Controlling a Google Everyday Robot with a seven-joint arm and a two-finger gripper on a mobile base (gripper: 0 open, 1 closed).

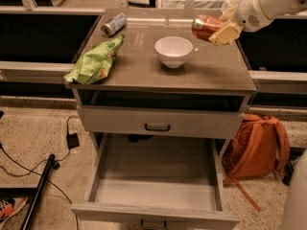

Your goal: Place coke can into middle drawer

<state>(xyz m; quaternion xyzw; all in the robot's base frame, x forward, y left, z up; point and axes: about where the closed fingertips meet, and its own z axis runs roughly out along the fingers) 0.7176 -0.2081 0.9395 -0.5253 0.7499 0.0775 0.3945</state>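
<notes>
The coke can (204, 27), red-orange, lies tilted on its side in the air, held in my gripper (221, 28) above the cabinet top's right part, just right of the white bowl (173, 51). The gripper's pale fingers (225, 33) are shut on the can, and the white arm reaches in from the upper right. The middle drawer (156, 186) stands pulled open and empty at the bottom of the view, well below and to the left of the can. The like-fronted drawer (158, 122) above it is shut.
On the cabinet top (144, 73) lie a green chip bag (94, 61) at the left and a silver-blue can (113, 24) at the back left. An orange backpack (256, 145) leans on the floor to the right. Cables (29, 169) and a black pole (41, 186) lie at the left.
</notes>
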